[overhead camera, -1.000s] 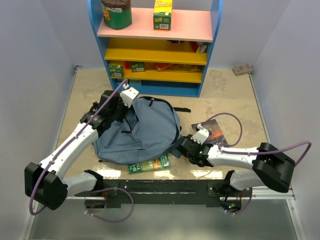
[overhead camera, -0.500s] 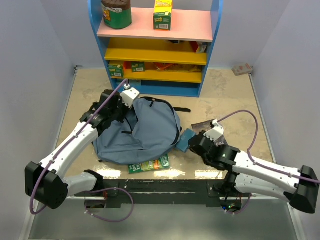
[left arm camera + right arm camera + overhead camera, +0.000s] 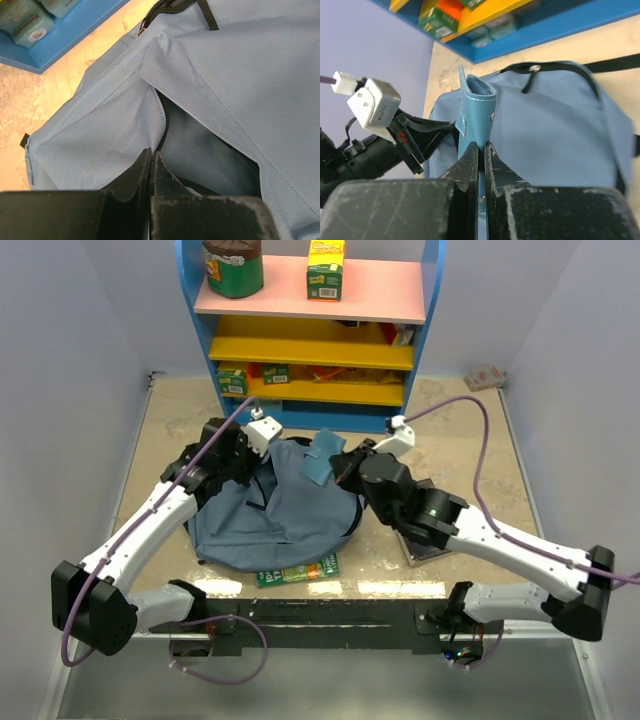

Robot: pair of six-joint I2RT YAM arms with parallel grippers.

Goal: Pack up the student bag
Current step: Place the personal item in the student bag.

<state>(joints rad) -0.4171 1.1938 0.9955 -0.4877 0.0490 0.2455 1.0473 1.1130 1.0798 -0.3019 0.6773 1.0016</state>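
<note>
- I see the student bag (image 3: 290, 510) lying flat on the table (image 3: 455, 435), a little toward 9 o'clock from centre, with its top toward the shelf (image 3: 310, 335) at 12 o'clock.
- My left gripper (image 3: 248, 468) sits at the bag's 11 o'clock edge. In the left wrist view its jaws are pressed together on the grey-blue fabric right beside the zipper (image 3: 161, 127), so it pinches the rim of the opening.
- Past that pinch the zipper gapes and I can see the darker lining (image 3: 205, 155) inside, running off toward 4 o'clock in that view.
- My right gripper (image 3: 337, 466) hangs over the bag's 1 o'clock corner, with its jaws clamped tight on a flat blue case (image 3: 320, 453).
- In the right wrist view the case (image 3: 477, 107) stands on edge straight up from the fingers (image 3: 467, 160), with pale stitching along its border and its top edge folded over.
- Behind the case in that view I can see the bag's front panel (image 3: 555, 125) and a black strap (image 3: 560, 66) across its top.
- A green book (image 3: 300, 570) pokes out from under the bag at its 6 o'clock edge.
- A dark book (image 3: 425, 540) lies at the bag's 4 o'clock, partly under my right arm.
</note>
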